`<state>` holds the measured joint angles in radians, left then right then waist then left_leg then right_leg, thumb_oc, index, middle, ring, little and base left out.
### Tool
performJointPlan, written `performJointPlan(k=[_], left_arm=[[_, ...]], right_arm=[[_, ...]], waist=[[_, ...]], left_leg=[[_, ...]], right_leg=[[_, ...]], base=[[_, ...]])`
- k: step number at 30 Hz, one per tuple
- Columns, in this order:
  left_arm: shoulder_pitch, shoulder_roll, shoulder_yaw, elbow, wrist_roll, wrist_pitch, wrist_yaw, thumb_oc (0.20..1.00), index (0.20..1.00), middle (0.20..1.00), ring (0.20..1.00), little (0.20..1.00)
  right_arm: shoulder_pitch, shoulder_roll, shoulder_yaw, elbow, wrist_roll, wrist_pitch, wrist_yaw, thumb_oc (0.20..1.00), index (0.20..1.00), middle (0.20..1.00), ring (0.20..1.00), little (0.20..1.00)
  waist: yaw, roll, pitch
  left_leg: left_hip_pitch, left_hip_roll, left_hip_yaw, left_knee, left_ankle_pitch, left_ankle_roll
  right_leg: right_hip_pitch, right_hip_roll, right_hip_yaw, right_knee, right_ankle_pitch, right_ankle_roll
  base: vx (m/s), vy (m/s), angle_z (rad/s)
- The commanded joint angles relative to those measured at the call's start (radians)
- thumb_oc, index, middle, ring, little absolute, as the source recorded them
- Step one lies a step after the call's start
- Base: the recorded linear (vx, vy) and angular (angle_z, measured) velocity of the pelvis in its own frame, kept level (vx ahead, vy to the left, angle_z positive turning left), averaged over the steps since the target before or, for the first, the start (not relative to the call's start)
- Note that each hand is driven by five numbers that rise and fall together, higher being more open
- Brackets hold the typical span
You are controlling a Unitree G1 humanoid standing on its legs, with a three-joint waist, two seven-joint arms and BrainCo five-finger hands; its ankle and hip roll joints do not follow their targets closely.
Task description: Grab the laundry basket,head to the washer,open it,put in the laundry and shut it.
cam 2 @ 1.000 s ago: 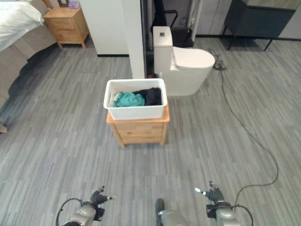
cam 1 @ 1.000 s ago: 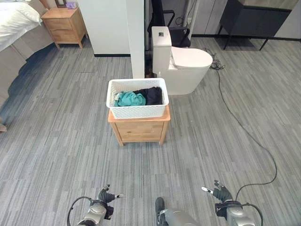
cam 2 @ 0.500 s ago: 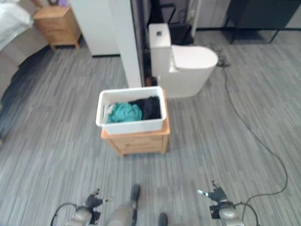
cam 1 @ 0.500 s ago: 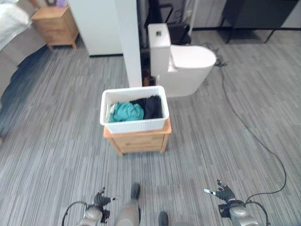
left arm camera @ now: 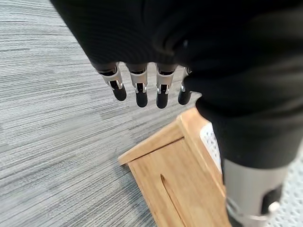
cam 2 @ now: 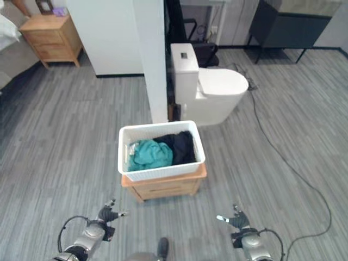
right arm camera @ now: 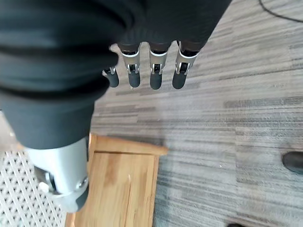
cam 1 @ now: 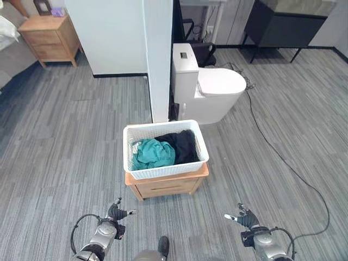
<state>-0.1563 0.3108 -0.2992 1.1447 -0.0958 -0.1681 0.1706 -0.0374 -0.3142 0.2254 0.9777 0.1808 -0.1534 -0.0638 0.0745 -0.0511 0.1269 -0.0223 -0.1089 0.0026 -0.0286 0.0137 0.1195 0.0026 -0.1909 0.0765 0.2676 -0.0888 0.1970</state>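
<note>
Grey wood-grain plank floor (cam 1: pixel 65 147) all around. White toilet (cam 1: pixel 209 89) just behind the basket, beside a white wall end (cam 1: pixel 157 60) that stands right at the basket's back edge. Wooden nightstand (cam 1: pixel 48 39) far off at the upper left, dark cabinet (cam 1: pixel 288 22) on thin legs at the upper right, and a black cable (cam 1: pixel 277 152) trailing across the floor on the right. White basket (cam 1: pixel 165 148), rectangular, with perforated plastic walls, sitting on a small light-wood stand (cam 1: pixel 166 184) with a drawer slot in its front. Inside the basket, crumpled teal cloth (cam 1: pixel 154 153) on the left and black cloth (cam 1: pixel 184 145) on the right, touching each other. Open floor between the stand and both hands. Left hand (cam 1: pixel 115 213) low at the bottom left, right hand (cam 1: pixel 242 219) low at the bottom right, each well short of the basket and to either side of it, touching nothing. Left fingers (left arm camera: pixel 137 90) straight and side by side, pointing toward the floor near the stand's corner, holding nothing. Right fingers (right arm camera: pixel 154 71) likewise straight and relaxed, empty, over bare floor with the stand's corner (right arm camera: pixel 123 184) and the basket's dotted wall (right arm camera: pixel 23 198) close by.
</note>
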Motion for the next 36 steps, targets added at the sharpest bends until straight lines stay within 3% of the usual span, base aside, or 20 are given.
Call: performJointPlan(k=[1,3,4,5,6,7,9,12,13,18,21,22,25,26,27,28,29,30,33,36], left_arm=[[0.002,0.014,0.027,-0.028,0.033,-0.013,-0.005,1.0,1.0,1.0,1.0,1.0],[0.003,0.016,0.025,-0.031,0.032,-0.011,-0.006,1.0,1.0,1.0,1.0,1.0],[0.006,0.011,0.021,-0.032,0.035,-0.01,-0.009,1.0,1.0,1.0,1.0,1.0],[-0.004,0.013,0.013,-0.019,0.053,-0.005,-0.016,1.0,1.0,1.0,1.0,1.0],[-0.004,0.013,0.013,-0.019,0.053,-0.005,-0.016,1.0,1.0,1.0,1.0,1.0],[-0.003,0.007,0.024,0.015,0.056,-0.006,-0.012,1.0,1.0,1.0,1.0,1.0],[-0.005,0.006,0.033,0.025,0.049,-0.006,-0.008,1.0,1.0,1.0,1.0,1.0],[-0.009,0.003,0.033,0.019,0.039,-0.011,-0.006,1.0,1.0,1.0,1.0,1.0],[-0.006,-0.008,0.035,0.033,0.038,-0.012,-0.008,1.0,1.0,1.0,1.0,1.0],[-0.006,-0.01,0.037,0.021,0.023,-0.013,-0.004,1.0,1.0,1.0,1.0,1.0],[-0.019,-0.008,0.033,0.01,0.022,-0.011,0.001,1.0,1.0,1.0,1.0,1.0],[-0.027,-0.007,0.032,0.006,0.023,-0.012,0.005,1.0,1.0,1.0,1.0,1.0],[-0.046,-0.002,0.02,-0.033,0.009,-0.016,0.012,1.0,1.0,1.0,1.0,1.0],[-0.045,0.002,0.022,-0.048,0.001,-0.016,0.013,1.0,1.0,1.0,1.0,1.0],[-0.044,0.0,0.021,-0.067,-0.003,-0.015,0.014,1.0,1.0,1.0,1.0,1.0],[-0.043,0.0,0.02,-0.067,-0.003,-0.015,0.014,1.0,1.0,1.0,1.0,1.0],[-0.041,0.0,0.02,-0.072,-0.002,-0.016,0.015,1.0,1.0,1.0,1.0,1.0],[-0.037,0.002,0.016,-0.078,-0.006,-0.02,0.026,1.0,1.0,1.0,1.0,1.0],[-0.038,0.002,0.014,-0.062,-0.004,-0.018,0.023,1.0,1.0,1.0,1.0,1.0],[-0.022,0.006,0.028,-0.012,0.01,-0.011,0.008,1.0,1.0,1.0,1.0,1.0]], right_arm=[[0.015,-0.045,-0.021,-0.035,-0.006,-0.016,-0.012,1.0,1.0,1.0,1.0,1.0],[0.011,-0.045,-0.018,-0.04,-0.005,-0.016,-0.013,1.0,1.0,1.0,1.0,1.0],[0.011,-0.043,-0.017,-0.037,-0.003,-0.018,-0.013,1.0,1.0,1.0,1.0,1.0],[0.02,-0.044,-0.011,-0.067,0.006,-0.026,-0.009,1.0,1.0,1.0,1.0,1.0],[0.02,-0.044,-0.011,-0.067,0.006,-0.026,-0.009,1.0,1.0,1.0,1.0,1.0],[0.01,-0.051,0.002,-0.071,0.002,-0.031,-0.012,1.0,1.0,1.0,1.0,1.0],[0.008,-0.052,0.004,-0.065,0.005,-0.034,-0.014,1.0,1.0,1.0,1.0,1.0],[0.021,-0.062,0.005,-0.078,0.009,-0.033,-0.012,1.0,1.0,1.0,1.0,1.0],[0.03,-0.069,-0.001,-0.056,0.012,-0.034,-0.014,1.0,1.0,1.0,1.0,1.0],[0.026,-0.096,-0.008,-0.056,0.021,-0.038,-0.017,1.0,1.0,1.0,1.0,1.0],[0.022,-0.122,-0.009,-0.083,0.017,-0.038,-0.02,1.0,1.0,1.0,1.0,1.0],[0.024,-0.131,-0.014,-0.086,0.016,-0.041,-0.023,1.0,1.0,1.0,1.0,1.0],[0.021,-0.156,-0.018,-0.101,0.016,-0.046,-0.027,1.0,1.0,1.0,1.0,1.0],[0.023,-0.163,-0.022,-0.109,0.016,-0.044,-0.026,1.0,1.0,1.0,1.0,1.0],[0.035,-0.167,-0.037,-0.113,0.022,-0.044,-0.028,1.0,1.0,1.0,1.0,1.0],[0.036,-0.167,-0.037,-0.113,0.022,-0.043,-0.028,1.0,1.0,1.0,1.0,1.0],[0.045,-0.166,-0.049,-0.127,0.031,-0.043,-0.028,1.0,1.0,1.0,1.0,1.0],[0.049,-0.159,-0.069,-0.1,0.068,-0.055,-0.032,1.0,1.0,1.0,1.0,1.0],[0.048,-0.146,-0.078,-0.022,0.092,-0.052,-0.021,1.0,1.0,1.0,1.0,1.0],[0.046,-0.126,-0.087,0.095,0.089,-0.03,-0.012,1.0,1.0,1.0,1.0,1.0]], waist=[[0.006,-0.008,0.008],[0.007,-0.004,0.018],[0.004,-0.001,0.022],[-0.011,-0.004,0.023],[-0.012,-0.004,0.023],[-0.014,-0.023,0.027],[-0.019,-0.028,0.03],[-0.036,-0.029,0.037],[-0.033,-0.03,0.017],[-0.043,-0.018,0.0],[-0.051,-0.011,0.008],[-0.053,-0.01,0.016],[-0.043,-0.014,0.056],[-0.044,-0.015,0.057],[-0.049,-0.01,0.049],[-0.047,-0.011,0.05],[-0.046,-0.006,0.045],[-0.038,0.014,0.038],[-0.03,0.028,0.032],[-0.027,0.039,0.001]], left_leg=[[-0.093,0.042,-0.029,0.176,-0.121,-0.078],[-0.089,0.047,-0.027,0.18,-0.123,-0.075],[-0.088,0.043,-0.04,0.195,-0.13,-0.073],[-0.065,0.041,-0.049,0.198,-0.139,-0.071],[-0.065,0.041,-0.05,0.198,-0.139,-0.071],[-0.032,0.037,-0.035,0.19,-0.158,-0.078],[-0.013,0.033,-0.04,0.187,-0.165,-0.082],[0.013,0.036,-0.081,0.191,-0.159,-0.104],[0.033,0.055,-0.116,0.165,-0.144,-0.128],[0.045,0.091,-0.158,0.158,-0.128,-0.157],[0.024,0.11,-0.17,0.217,-0.112,-0.183],[-0.002,0.111,-0.171,0.269,-0.084,-0.196],[-0.1,0.082,-0.2,0.418,-0.024,-0.217],[-0.107,0.083,-0.199,0.41,-0.027,-0.213],[-0.116,0.129,-0.154,0.309,-0.034,-0.208],[-0.112,0.13,-0.153,0.306,-0.033,-0.208],[-0.11,0.158,-0.132,0.216,-0.031,-0.207],[-0.131,0.189,-0.162,0.077,0.029,-0.209],[-0.142,0.191,-0.193,0.045,0.061,-0.217],[-0.082,0.187,-0.173,-0.005,0.046,-0.213]], right_leg=[[-0.043,-0.021,0.019,-0.002,0.234,0.001],[-0.063,-0.016,-0.009,0.037,0.231,-0.002],[-0.066,0.009,0.0,0.056,0.215,-0.002],[-0.114,0.11,-0.01,0.028,0.06,-0.03],[-0.114,0.11,-0.01,0.028,0.06,-0.03],[-0.157,0.108,-0.087,-0.102,0.086,-0.029],[-0.178,0.109,-0.096,-0.146,0.106,-0.025],[-0.155,0.146,-0.024,-0.122,0.088,-0.034],[-0.12,0.159,-0.043,-0.154,0.077,-0.06],[-0.097,0.176,-0.072,-0.161,0.053,-0.083],[-0.086,0.189,-0.09,-0.154,0.031,-0.1],[-0.077,0.189,-0.097,-0.154,0.028,-0.107],[-0.068,0.178,-0.107,-0.151,0.03,-0.115],[-0.063,0.177,-0.105,-0.156,0.026,-0.117],[-0.055,0.165,-0.116,-0.164,0.015,-0.112],[-0.053,0.165,-0.115,-0.164,0.014,-0.113],[-0.048,0.162,-0.121,-0.168,0.007,-0.11],[-0.046,0.175,-0.111,-0.166,-0.006,-0.102],[-0.03,0.171,-0.095,-0.166,-0.018,-0.094],[0.0,0.154,-0.056,-0.21,0.004,-0.079]], base=[[0.04,0.107,0.07],[0.03,0.056,0.11],[0.15,0.103,0.26],[0.15,0.103,0.2],[0.27,0.008,0.12],[0.15,-0.074,-0.18],[0.17,-0.09,-0.3],[0.18,-0.151,0.37],[0.2,-0.233,0.72],[0.12,-0.182,0.42],[0.08,-0.172,0.12],[0.01,-0.081,0.33],[-0.02,-0.095,0.26],[0.06,-0.015,0.18],[0.08,0.01,0.07],[0.11,0.053,0.01],[0.12,0.086,0.21],[0.12,0.085,0.27],[0.1,0.122,-0.07],[0.16,0.181,-0.37]])
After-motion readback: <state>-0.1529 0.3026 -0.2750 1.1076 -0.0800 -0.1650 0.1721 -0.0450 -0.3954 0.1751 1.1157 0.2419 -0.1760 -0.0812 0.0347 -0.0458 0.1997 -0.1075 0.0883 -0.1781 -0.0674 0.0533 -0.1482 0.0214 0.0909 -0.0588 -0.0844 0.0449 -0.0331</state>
